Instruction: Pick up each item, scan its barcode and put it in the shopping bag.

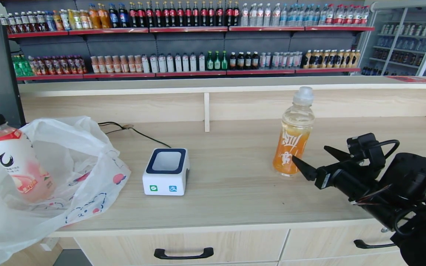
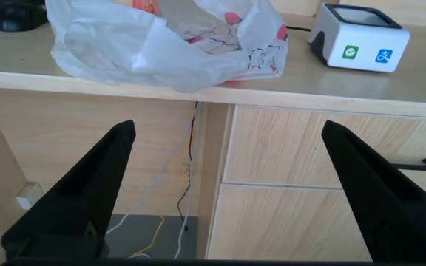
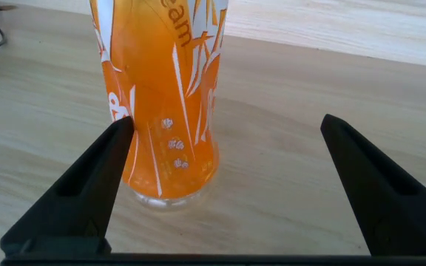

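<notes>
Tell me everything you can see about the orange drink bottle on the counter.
The clear plastic bottle of orange drink stands upright on the pale wooden counter, right of the white scanner box. Whitish cap, orange label with white markings, air above the liquid. The open right gripper faces its base, not gripping it.

Two bottles (orange bottle (image 1: 293, 140), pink bottle (image 1: 17, 162)), one scanner (image 1: 166, 171), one shopping bag (image 1: 87, 147).

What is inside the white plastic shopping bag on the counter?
A pink-labelled plastic bottle with a black cap stands inside the white plastic shopping bag, top sticking out. The crumpled folds hide whether anything else is inside.
</notes>
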Tool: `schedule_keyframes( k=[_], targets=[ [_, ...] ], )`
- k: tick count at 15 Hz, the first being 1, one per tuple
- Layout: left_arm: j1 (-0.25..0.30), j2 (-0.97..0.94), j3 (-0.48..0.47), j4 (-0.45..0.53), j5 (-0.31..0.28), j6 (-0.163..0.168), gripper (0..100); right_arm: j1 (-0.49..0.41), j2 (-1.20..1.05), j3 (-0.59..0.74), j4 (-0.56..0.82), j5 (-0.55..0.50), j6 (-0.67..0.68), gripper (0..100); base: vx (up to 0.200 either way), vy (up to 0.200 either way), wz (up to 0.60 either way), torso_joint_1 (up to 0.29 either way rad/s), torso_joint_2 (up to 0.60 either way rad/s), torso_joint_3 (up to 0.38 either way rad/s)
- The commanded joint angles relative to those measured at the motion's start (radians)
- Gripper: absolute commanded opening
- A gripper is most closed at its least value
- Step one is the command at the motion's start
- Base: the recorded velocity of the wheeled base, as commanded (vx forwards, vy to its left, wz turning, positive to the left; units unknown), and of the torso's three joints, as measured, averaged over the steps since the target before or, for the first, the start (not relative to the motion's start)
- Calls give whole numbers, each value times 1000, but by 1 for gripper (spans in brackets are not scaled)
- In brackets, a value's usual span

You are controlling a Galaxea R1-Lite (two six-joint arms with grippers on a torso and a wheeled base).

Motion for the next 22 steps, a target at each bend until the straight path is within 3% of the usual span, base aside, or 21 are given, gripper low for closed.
schedule_keyframes(
  k=[1,16,18,19,22],
  targets=[
    [0,0,0,0,0,-1,100,-20,2,-1,-1,1,-1,100,0,0,0,0,0,0],
    [0,0,0,0,0,0,100,-67,-27,8,-1,6,-34,100,0,0,0,0,0,0],
    [0,0,0,0,0,-1,100,-56,-53,36,-1,6,-39,100,0,0,0,0,0,0],
    [0,0,0,0,0,-1,100,7,-96,85,-1,6,-39,100,0,0,0,0,0,0],
    [0,0,0,0,0,0,100,92,-65,48,-1,6,-31,100,0,0,0,0,0,0]
  ],
)
